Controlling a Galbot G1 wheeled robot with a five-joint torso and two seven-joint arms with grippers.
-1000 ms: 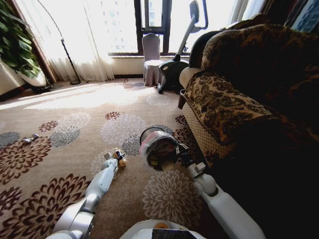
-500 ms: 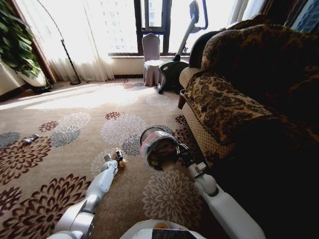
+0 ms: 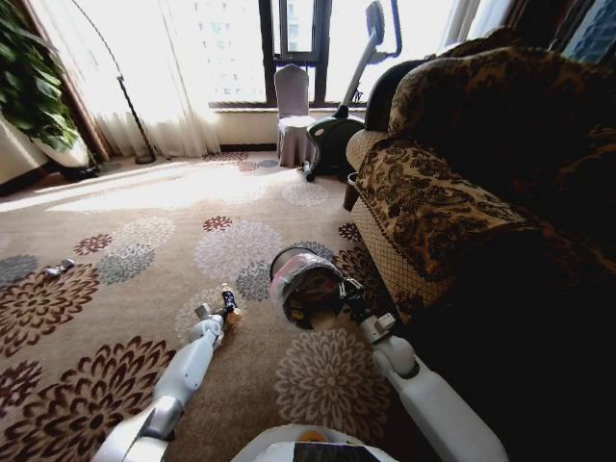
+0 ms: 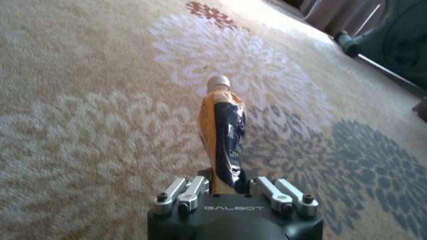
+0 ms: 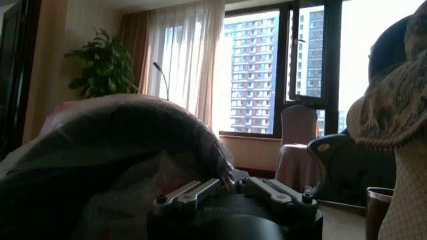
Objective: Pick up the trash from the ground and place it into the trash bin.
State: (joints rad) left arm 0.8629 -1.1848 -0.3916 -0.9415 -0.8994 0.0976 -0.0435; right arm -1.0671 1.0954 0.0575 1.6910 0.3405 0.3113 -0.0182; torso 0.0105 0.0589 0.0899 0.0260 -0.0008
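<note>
Lifted slightly off the carpet [image 3: 115, 221] since a second ago, orange-and-dark pouch with a white cap [image 4: 223, 140] pinched in the closed left end effector [image 3: 223, 306], trash bin [image 3: 306, 287] just beside it, tilted, gripped at its rim by the closed right end effector [image 3: 345, 292], sofa [image 3: 452, 192] alongside.

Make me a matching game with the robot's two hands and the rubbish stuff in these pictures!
Things:
1. left gripper
2. right gripper
3. trash bin
4. orange pouch

States:
a. tipped on its side, off the carpet
b. pinched at one end, white cap pointing away
c. clamped on the bin's rim
d. low over the carpet, holding litter

Pairs: 1-d, 2-c, 3-a, 4-b
</note>
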